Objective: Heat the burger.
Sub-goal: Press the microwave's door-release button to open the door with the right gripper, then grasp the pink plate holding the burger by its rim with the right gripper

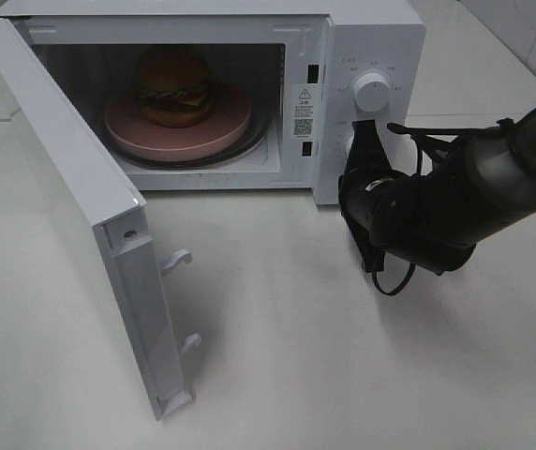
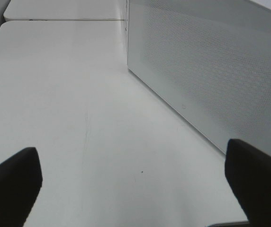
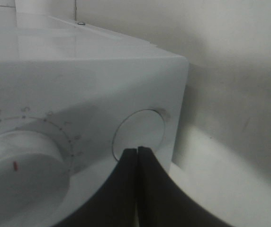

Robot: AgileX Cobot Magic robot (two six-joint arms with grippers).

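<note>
Here, one burger (image 1: 174,82) tops one plate (image 1: 227,127) inside one microwave (image 1: 380,39).

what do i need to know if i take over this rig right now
Left gripper: open, empty, above the table beside the open door.
Right gripper: shut, holding nothing, tips at the round button next to the dial on the microwave front.
Burger: on the pink plate inside the microwave.
Done: burger loaded.
Left: the door stands wide open; shut it, then probably set the dial to start heating.
</note>
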